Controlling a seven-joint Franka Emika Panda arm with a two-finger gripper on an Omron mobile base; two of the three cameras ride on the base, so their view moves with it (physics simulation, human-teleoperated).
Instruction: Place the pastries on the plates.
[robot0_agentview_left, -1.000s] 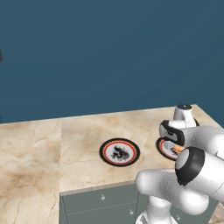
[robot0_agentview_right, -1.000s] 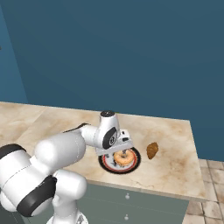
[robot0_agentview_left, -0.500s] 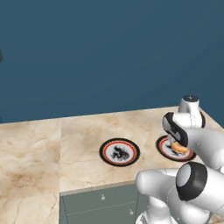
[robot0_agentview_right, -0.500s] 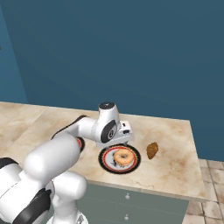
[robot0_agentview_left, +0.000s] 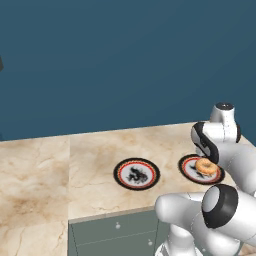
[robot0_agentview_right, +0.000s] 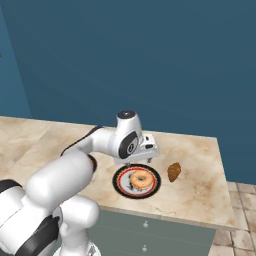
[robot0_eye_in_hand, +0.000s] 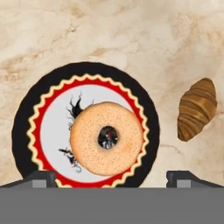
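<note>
Doughnut (robot0_eye_in_hand: 107, 138) sits off-centre on the right plate (robot0_eye_in_hand: 22, 127), one pastry down. Gripper (robot0_eye_in_hand: 111, 177) hangs just above it, fingers spread wide w/ nothing between them. Croissant (robot0_eye_in_hand: 197, 108) lies on the counter (robot0_eye_in_hand: 131, 35) just beside that plate, off its rim; second plate (robot0_agentview_left: 136, 173) waits bare, well to the left.

Next step, by the look of it: fetch the croissant. Best done by rising clear of the doughnut first so a fingertip doesn't drag it, then shifting over the croissant, turning the wrist so the fingers straddle its narrow width, not its length, and closing low near the counter. It's a curved, tapered lump; a grip at mid-body should hold steadier than at a tip.

Arm: reaches forward from the base, elbow bent, hand pointing straight down over the right plate.
</note>
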